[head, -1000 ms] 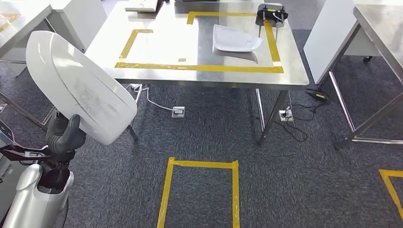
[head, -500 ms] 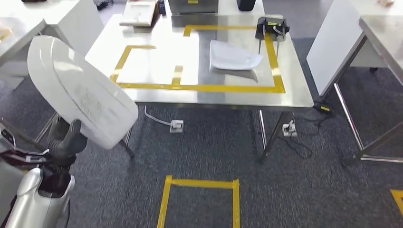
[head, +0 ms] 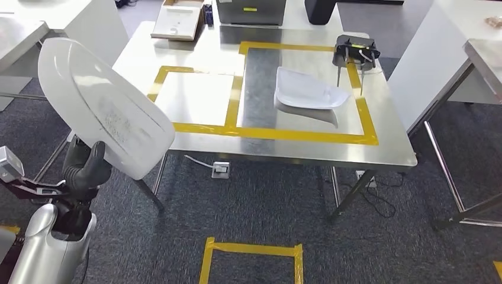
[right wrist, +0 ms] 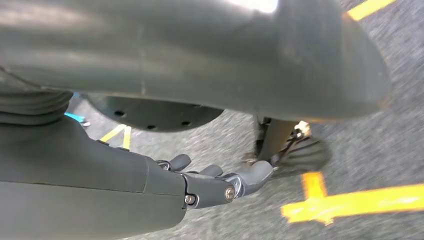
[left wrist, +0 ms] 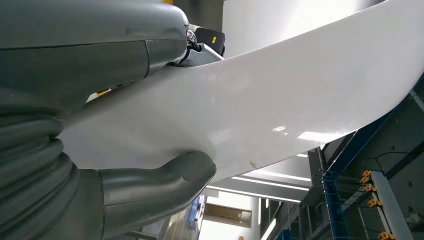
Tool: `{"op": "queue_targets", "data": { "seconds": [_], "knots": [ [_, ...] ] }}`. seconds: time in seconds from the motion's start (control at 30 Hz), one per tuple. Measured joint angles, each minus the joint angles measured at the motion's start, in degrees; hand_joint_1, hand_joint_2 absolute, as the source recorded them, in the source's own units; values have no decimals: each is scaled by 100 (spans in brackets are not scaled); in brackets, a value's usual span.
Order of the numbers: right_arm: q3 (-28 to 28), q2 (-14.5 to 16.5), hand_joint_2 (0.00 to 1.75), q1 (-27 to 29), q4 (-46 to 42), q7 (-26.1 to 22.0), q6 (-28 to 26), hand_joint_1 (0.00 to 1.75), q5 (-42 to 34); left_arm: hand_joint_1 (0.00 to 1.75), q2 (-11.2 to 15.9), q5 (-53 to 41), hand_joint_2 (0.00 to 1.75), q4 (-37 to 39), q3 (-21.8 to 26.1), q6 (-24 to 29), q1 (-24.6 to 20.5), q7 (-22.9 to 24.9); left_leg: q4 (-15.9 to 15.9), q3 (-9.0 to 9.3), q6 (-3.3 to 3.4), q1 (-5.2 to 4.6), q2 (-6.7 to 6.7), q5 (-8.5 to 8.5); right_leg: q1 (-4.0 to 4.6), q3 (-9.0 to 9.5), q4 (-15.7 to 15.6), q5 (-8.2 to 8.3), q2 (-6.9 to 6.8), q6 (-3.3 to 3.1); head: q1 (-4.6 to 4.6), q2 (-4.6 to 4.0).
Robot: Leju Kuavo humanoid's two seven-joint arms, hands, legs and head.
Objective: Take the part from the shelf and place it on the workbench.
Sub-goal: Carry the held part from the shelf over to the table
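Left hand (head: pixel 83 168) grips lower edge of white part (head: pixel 103 106), thumb under, fingers over; part held upright, off workbench, near its front-left corner. Part: large curved shell, looks rigid, light for its size; glossy face probably slippery, top-heavy when held by one edge. Grip near rim, keep upright. Right hand (right wrist: pixel 220 182) hangs over floor, holds nothing, fingers loosely curled. Workbench (head: pixel 379 155) ahead; similar white part (head: pixel 305 92) inside taped rectangle toward right edge.

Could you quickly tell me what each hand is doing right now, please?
Left hand: holding the large white part.
Right hand: holding nothing, fingers loosely extended; open.
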Motion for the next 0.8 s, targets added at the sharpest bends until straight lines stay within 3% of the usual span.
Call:
{"op": "queue_targets", "data": {
  "seconds": [0.03,0.1,0.13,0.17,0.2,0.27,0.3,0.33,0.4,0.47,0.5,0.57,0.6,0.63,0.67,0.73,0.8],
  "knots": [
    [-3,0,0,-6,0,-4,1,0,-1,175,-5,0,175,13,-17,2,-14,1,-7,76,33,-16,-1,-68,16,-275,335,-110,0,-2,6,0],
    [-6,0,0,-3,0,-4,1,0,-1,175,-24,-2,175,43,-58,10,-33,5,-12,237,81,-56,-18,-215,65,-704,660,-583,0,-35,17,0],
    [-7,-1,0,5,0,-3,1,0,-2,175,-34,-3,175,57,-74,15,-46,7,-13,333,97,-82,-32,-293,94,-819,615,-751,0,-70,21,1],
    [-9,-1,0,15,1,-3,1,0,-3,175,-42,-5,175,72,-89,21,-62,8,-13,436,109,-112,-46,-372,128,-869,442,-769,1,-117,27,1],
    [-10,-3,0,26,1,-3,0,0,-5,175,-49,-7,175,86,-105,26,-81,9,-13,541,118,-141,-55,-453,168,-863,152,-582,2,-187,32,1],
    [-14,-21,0,48,2,-1,-4,0,-7,175,-71,-14,175,119,-145,34,-120,12,-8,711,124,-195,-79,-610,266,-791,-522,164,37,-349,38,1],
    [-16,-32,0,53,2,4,-6,0,-7,175,-86,-23,175,135,-167,40,-140,19,-5,759,116,-216,-92,-687,296,-738,-742,469,72,-398,38,0],
    [-19,-40,0,59,2,12,-9,0,-7,175,-102,-37,175,149,-188,52,-156,27,15,813,101,-230,-112,-734,311,-696,-860,650,106,-419,39,0],
    [-21,-37,0,56,2,31,-14,0,-8,175,-120,-79,175,157,-216,96,-190,55,83,857,55,-243,-133,-752,286,-579,-913,684,126,-425,41,0],
    [-27,-29,0,48,2,36,-17,0,-10,175,-125,-158,175,164,-226,172,-226,125,364,732,-8,-242,-119,-723,245,-456,-985,681,106,-464,31,0],
    [-34,-27,0,38,1,34,-18,0,-13,175,-125,-214,175,178,-232,223,-249,180,627,567,-45,-230,-102,-785,222,-400,-1018,664,104,-479,25,0],
    [-48,-27,0,21,0,25,-18,0,-15,175,-123,-342,175,238,-247,355,-290,301,1215,157,-127,-175,-77,-1072,194,-332,-1041,602,101,-489,12,0],
    [-51,-26,0,18,1,21,-17,0,-14,175,-121,-424,175,291,-255,441,-312,355,1414,-26,-166,-144,-67,-1217,176,-300,-1039,562,102,-478,12,0],
    [-54,-26,0,21,1,15,-16,0,-12,175,-114,-550,175,366,-264,556,-346,395,1459,-137,-201,-114,-60,-1254,157,-261,-1033,518,104,-461,11,0],
    [-56,-26,0,25,1,8,-14,0,-8,175,-98,-719,175,461,-276,689,-403,411,1333,-164,-229,-86,-54,-1144,136,-214,-1023,472,105,-440,11,0],
    [-57,-22,0,28,2,-12,-8,0,10,175,-39,-1240,175,712,-313,1061,-598,355,650,-3,-278,-35,-49,-577,98,-123,-995,378,106,-382,10,-1],
    [-57,-20,0,9,2,-31,-2,0,38,175,24,-1949,175,1069,-379,1575,-912,221,98,147,-276,-33,-60,-266,84,-85,-969,315,105,-312,6,0]
  ]
}}
